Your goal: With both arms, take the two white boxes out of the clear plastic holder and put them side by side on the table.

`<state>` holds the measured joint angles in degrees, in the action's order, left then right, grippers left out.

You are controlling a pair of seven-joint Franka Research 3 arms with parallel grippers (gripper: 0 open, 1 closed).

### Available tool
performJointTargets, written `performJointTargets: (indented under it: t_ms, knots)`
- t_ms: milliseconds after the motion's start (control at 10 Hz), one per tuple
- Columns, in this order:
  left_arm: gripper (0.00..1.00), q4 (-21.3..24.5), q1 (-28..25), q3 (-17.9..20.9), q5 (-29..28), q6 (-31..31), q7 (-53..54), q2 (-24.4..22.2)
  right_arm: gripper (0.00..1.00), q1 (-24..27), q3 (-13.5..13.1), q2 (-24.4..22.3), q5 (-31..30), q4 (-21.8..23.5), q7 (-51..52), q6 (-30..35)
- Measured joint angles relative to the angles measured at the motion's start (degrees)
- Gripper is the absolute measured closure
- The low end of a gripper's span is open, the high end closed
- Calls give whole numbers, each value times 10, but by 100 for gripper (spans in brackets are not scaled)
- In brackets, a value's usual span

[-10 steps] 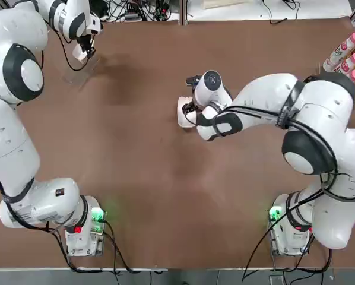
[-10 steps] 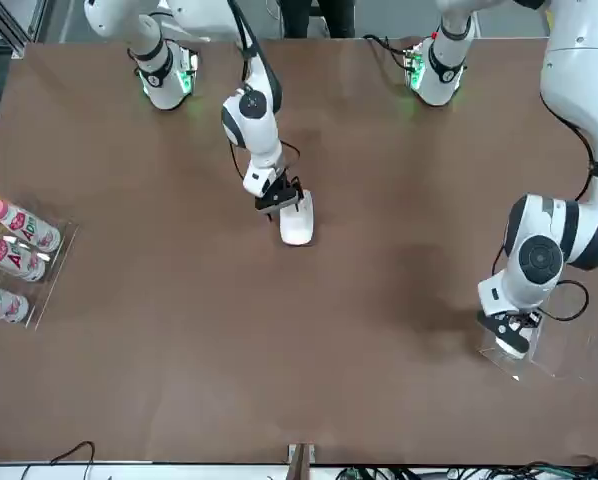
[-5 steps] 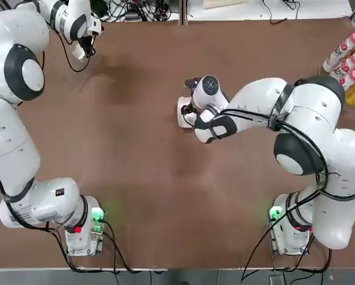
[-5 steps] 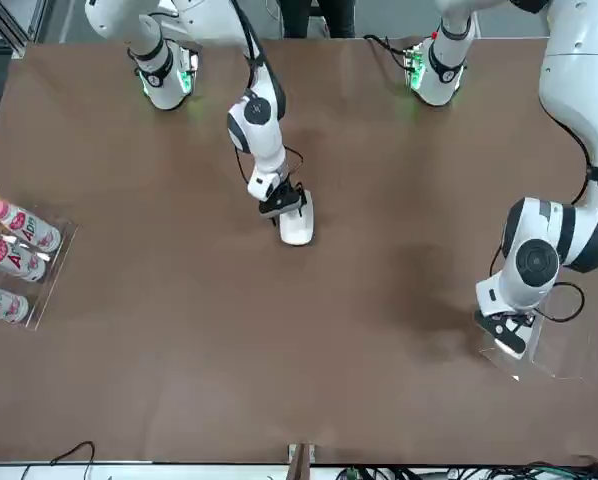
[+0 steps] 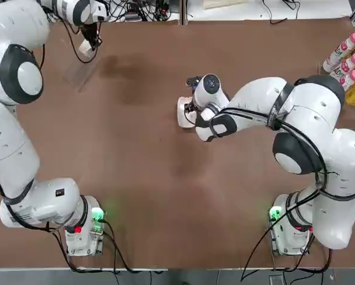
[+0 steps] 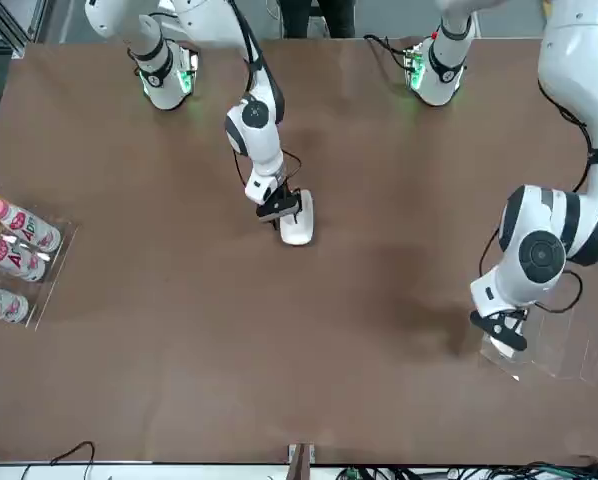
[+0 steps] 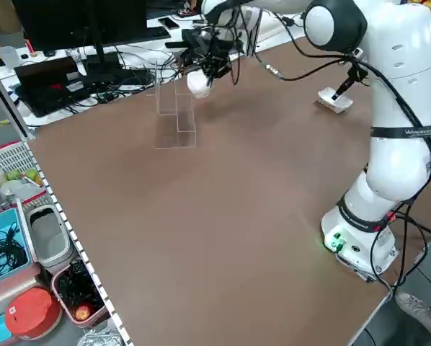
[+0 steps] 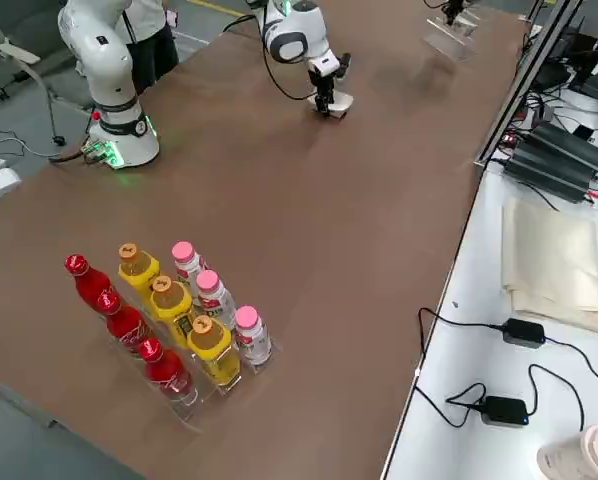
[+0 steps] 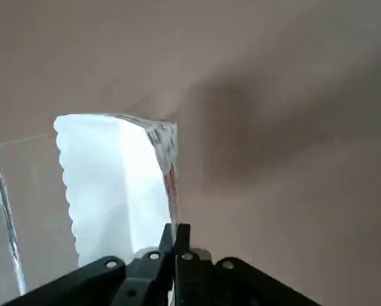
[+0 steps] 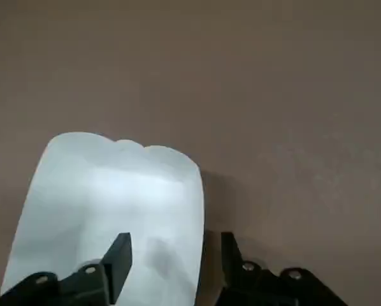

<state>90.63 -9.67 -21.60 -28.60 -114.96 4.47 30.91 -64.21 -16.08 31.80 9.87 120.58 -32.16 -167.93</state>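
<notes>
white box (image 5: 183, 111) mid-table, right gripper (image 10: 171, 255) spread over it | left gripper (image 7: 205, 68) pinching second box (image 7: 198, 83) above clear holder (image 7: 175, 115)

Both arms (image 5: 296, 119): glossy white shells, black joint bands, grey bases (image 5: 82, 234) lit green and red, black cables along links, black fingers (image 10: 117, 258).
</notes>
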Motion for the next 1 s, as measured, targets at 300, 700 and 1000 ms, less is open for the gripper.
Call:
performJointTargets:
  t_ms: [300,700,1000]
  knots:
    - [98,0,9,-82,2,45,-155,-4,63,0,-6,2,0,0,0,0]
    - [98,4,36,-140,16,61,-317,0,97,1,-7,2,0,-2,0,0]
    - [98,5,77,-143,35,61,-389,1,98,15,-12,-2,1,-5,0,7]
